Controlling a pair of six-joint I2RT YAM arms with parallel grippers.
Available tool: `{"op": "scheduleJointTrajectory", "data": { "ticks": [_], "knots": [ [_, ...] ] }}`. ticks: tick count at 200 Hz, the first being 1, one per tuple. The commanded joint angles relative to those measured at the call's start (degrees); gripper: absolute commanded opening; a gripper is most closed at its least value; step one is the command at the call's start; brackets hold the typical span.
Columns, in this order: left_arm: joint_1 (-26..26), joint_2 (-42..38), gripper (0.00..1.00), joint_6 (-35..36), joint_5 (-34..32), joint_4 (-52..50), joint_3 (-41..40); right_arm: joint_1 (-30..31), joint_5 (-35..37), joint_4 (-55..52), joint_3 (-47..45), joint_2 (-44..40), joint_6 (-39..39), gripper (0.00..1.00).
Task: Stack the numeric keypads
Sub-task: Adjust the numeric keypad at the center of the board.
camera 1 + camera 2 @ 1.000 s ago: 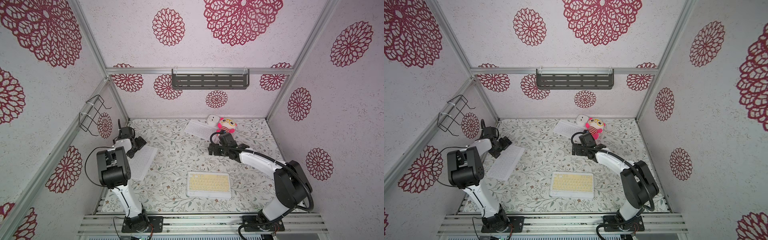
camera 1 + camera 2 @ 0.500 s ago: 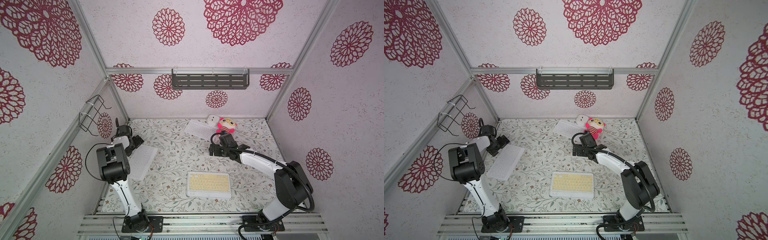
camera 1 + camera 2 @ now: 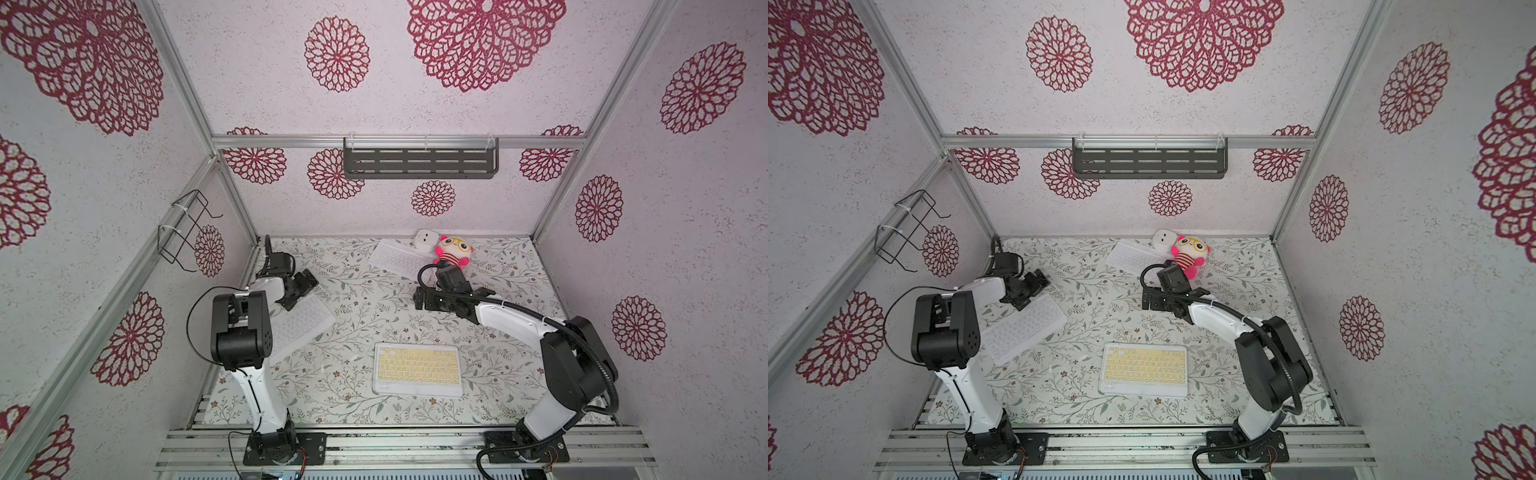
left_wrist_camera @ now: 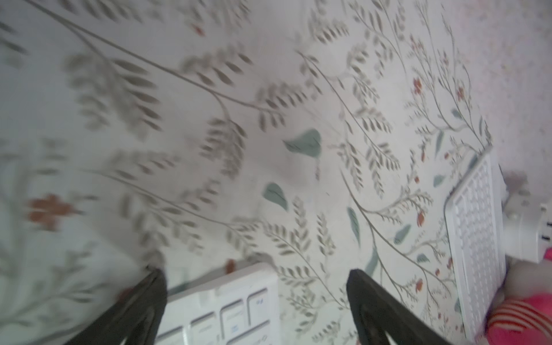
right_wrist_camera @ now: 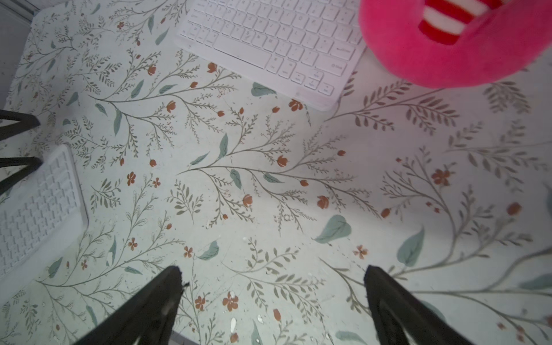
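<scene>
Since a second earlier the left gripper (image 3: 304, 291) had been carried slightly toward the table's middle, over the far end of the left white keyboard (image 3: 305, 326); the right gripper (image 3: 417, 300) had hardly been shifted. In both top views each was seen spread wide and empty. The right one was poised above the bare table (image 3: 361, 299), between the yellow keyboard (image 3: 417, 370) in front and the rear white keyboard (image 3: 395, 257), set close beside a plush toy (image 3: 453, 253) and a white cube (image 3: 424, 240). In the left wrist view the left white keyboard's rounded corner was framed between the parted fingers (image 4: 140, 301), seemingly lined up for a pinch on its thin, hard edge. In the right wrist view only matte floral paper was seen between the black tapered fingers (image 5: 149, 301). Low, smooth keys were shown on the rear white keyboard, crowded by soft pink fur.
</scene>
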Motion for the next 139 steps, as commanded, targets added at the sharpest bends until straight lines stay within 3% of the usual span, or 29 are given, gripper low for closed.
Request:
{"op": "scheduleJointTrajectory", "data": {
  "ticks": [1, 37, 68, 121, 139],
  "knots": [
    [-3.48, -2.37, 0.98, -2.54, -0.32, -1.19, -1.29, -0.10, -6.66, 3.62, 4.32, 3.69, -2.10, 0.98],
    [-3.74, -13.17, 0.98, -1.16, -9.39, -2.36, -1.72, 2.09, -11.62, 3.39, 10.67, 11.28, -2.42, 0.98],
    [-1.50, -19.33, 0.97, 1.10, -19.50, -12.05, -1.24, 5.03, -13.80, 2.66, 16.81, 16.91, -2.47, 0.98],
    [12.89, -23.45, 0.97, 2.58, -11.76, -12.78, -11.12, 8.84, -19.84, 2.83, 27.98, 26.26, -2.84, 0.98],
    [15.45, -23.73, 0.97, 2.73, -11.60, -12.24, -13.65, 9.94, -21.33, 3.35, 31.44, 29.18, -2.67, 0.98]
  ]
}}
